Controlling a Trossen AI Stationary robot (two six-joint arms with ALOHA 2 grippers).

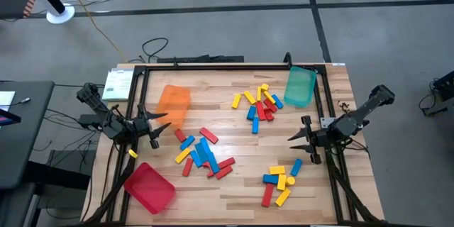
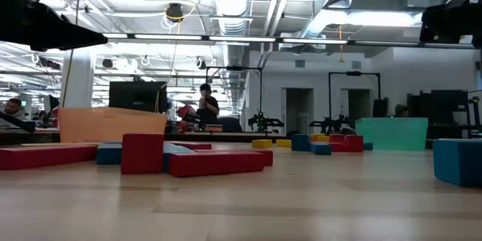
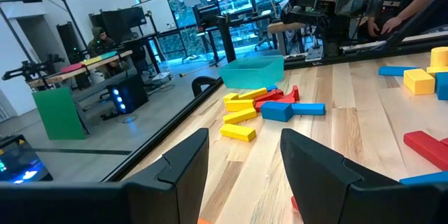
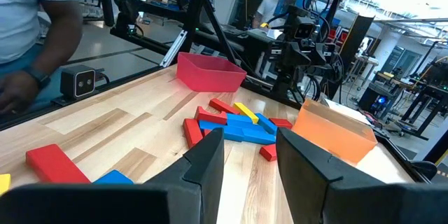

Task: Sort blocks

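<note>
I'm looking down on the wooden table (image 1: pixel 234 184), and both arms sit low at its sides. Taking the table as a clock face from overhead: the orange tray (image 1: pixel 172 104) stands upright at about ten o'clock, the green tray (image 1: pixel 300 86) at about one, and the red tray (image 1: pixel 150 187) down at seven, near the edge.

Left gripper (image 1: pixel 157 129) is at nine o'clock, just beside the orange tray; from its wrist camera I see its two dark fingers (image 3: pixel 183 164) standing apart with bare wood between them, nothing held. Right gripper (image 1: pixel 299 140) is at three o'clock, pointing inward; its fingers (image 4: pixel 206 162) are likewise parted over bare table, empty.

Now the blocks, all loose on the wood, none in a tray that I can see. The biggest pile (image 1: pixel 202 153) sits left of centre, toward eight o'clock: blue, red and yellow bars heaped together, close to the left gripper. A second cluster (image 1: pixel 258 103) lies at about twelve to one o'clock, just beside the green tray, mostly yellow and red with some blue. The smallest group (image 1: pixel 280 179) is at five o'clock, near the right gripper. One lone yellow block (image 1: pixel 133 154) rests at the left edge, at eight o'clock, above the red tray.
</note>
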